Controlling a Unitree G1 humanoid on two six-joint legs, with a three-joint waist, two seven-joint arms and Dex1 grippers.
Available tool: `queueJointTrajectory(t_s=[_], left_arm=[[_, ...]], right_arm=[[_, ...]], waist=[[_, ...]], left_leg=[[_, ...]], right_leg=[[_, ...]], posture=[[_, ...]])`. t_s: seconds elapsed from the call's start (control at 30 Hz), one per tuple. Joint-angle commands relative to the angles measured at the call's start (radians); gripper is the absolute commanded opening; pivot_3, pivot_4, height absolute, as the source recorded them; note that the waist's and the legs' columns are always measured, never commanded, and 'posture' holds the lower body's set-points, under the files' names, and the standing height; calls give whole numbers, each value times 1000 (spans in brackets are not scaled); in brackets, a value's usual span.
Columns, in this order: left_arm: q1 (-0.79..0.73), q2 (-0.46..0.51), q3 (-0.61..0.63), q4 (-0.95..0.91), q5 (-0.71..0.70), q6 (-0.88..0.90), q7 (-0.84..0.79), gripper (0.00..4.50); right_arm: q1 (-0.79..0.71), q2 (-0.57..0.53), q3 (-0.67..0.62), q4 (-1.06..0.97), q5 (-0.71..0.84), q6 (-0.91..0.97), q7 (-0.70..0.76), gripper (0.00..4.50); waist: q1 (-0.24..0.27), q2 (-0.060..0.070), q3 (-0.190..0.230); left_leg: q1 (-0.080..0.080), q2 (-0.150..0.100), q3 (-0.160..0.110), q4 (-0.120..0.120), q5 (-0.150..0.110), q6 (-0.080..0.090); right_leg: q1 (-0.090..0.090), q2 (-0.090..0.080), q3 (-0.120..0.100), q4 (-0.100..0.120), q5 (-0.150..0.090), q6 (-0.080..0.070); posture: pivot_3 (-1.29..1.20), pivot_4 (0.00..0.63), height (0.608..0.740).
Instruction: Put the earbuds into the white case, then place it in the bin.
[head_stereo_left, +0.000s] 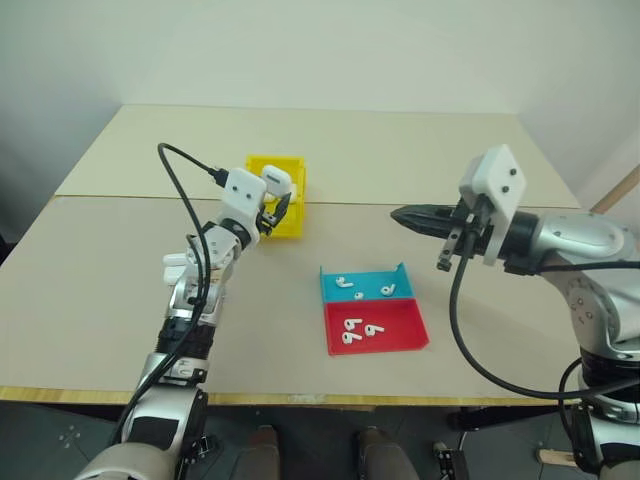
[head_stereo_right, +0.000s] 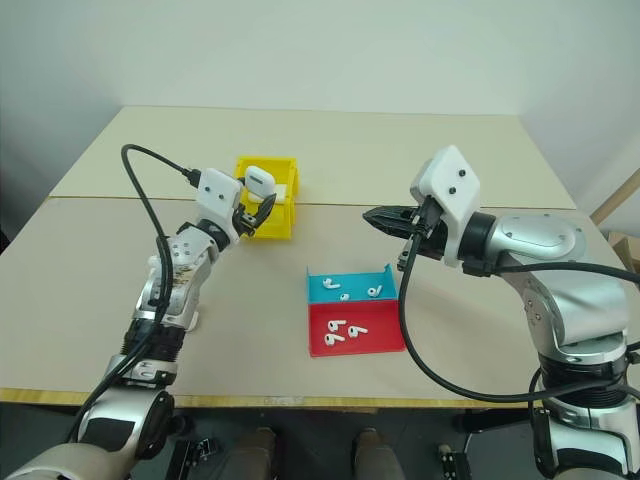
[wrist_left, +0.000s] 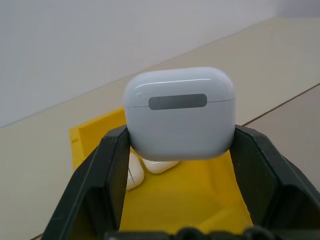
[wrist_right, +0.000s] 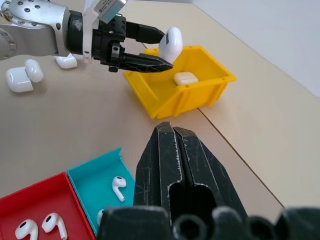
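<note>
the left end effector pinches a white case between its two black fingers, lid shut, holding it just above the near rim of the yellow bin. from the middle of the desk, the bin sits at about ten o'clock. inside the bin lie more white cases. a few other white cases rest on the desk beside the left arm.

the right end effector hangs in the air at about two o'clock from the trays, its fingers pressed together on nothing, pointing toward the bin.

at about six o'clock on the desk, a blue tray touches a red tray nearer the robot. earbuds lie loose in the red tray, and more earbuds lie in the blue one.
</note>
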Motion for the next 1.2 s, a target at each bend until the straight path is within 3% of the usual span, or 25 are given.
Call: queueJointTrajectory(t_s=[0.03, 0.2, 0.23, 0.37, 0.4, 0.5, 0.67, 0.83, 1.03, 1.2], left_arm=[[-113, -12, 14, 155, 33, -26, 82, 2747], [-193, -20, 26, 347, 29, -31, 100, 2747], [-204, -25, 34, 365, 20, -27, 99, 3307], [-215, -34, 34, 398, 17, -47, 93, 4305], [-215, -33, 29, 398, 24, -54, 98, 4486], [-202, -28, 12, 358, 33, -73, 75, 4486], [-57, 9, -4, 3, -39, -24, -89, 4486], [154, 105, 23, -454, -192, 172, -244, 4486], [407, 293, 142, -829, -344, 317, -351, 4486], [612, 367, 306, -1035, -533, 337, -441, 4486]], right_arm=[[9, -24, -41, -45, 21, 18, -39, 30], [33, -35, -31, -63, 27, 23, -61, 30], [35, -39, -29, -60, 26, 21, -61, 0], [32, -53, -24, -45, 24, 8, -59, 0], [29, -58, -24, -41, 20, 1, -58, 0], [20, -71, -38, -19, 20, -17, -48, 0], [43, -126, -82, 18, 25, -52, -11, 0], [200, -184, -194, 13, 73, -231, 191, 0], [245, -260, -213, 112, 88, -376, 392, 0], [265, -316, -204, 221, 43, -513, 524, 0]], waist=[[1, 0, 0], [-3, 0, 0], [-4, 0, 0], [-4, 0, 0], [-4, 0, 0], [-3, 0, 0], [-2, 0, 0], [0, 0, 0], [-17, 0, 0], [-26, 0, 0]], left_leg=[[0, 0, 0, 0, 0, 0], [0, -1, 0, 0, 0, 0], [-1, -1, 0, 0, 0, 0], [-1, -1, 0, 0, 0, 0], [0, -1, 0, 0, 0, 0], [0, -1, 0, 0, 0, 0], [-1, -1, 0, -1, 0, 0], [-1, -1, 0, -1, 0, 0], [5, 0, 1, -1, 0, -1], [10, 2, 2, -1, 1, 0]], right_leg=[[0, 0, 0, 0, 0, 0], [0, -1, 0, 0, 0, 1], [0, -1, 0, -1, 0, 1], [0, -1, 0, 0, 0, 1], [0, -1, 0, 0, 0, 1], [0, -1, 0, 0, 0, 1], [0, -1, 0, -1, 0, 1], [0, -1, 0, -2, -1, 2], [4, -1, 1, 1, 0, 1], [9, 0, 1, -2, -2, 5]], posture=[[0, 150, 740], [0, 150, 740], [0, 150, 740], [0, 150, 740], [0, 150, 740], [0, 150, 740], [0, 150, 740], [0, 150, 740], [0, 150, 740], [0, 150, 740]])
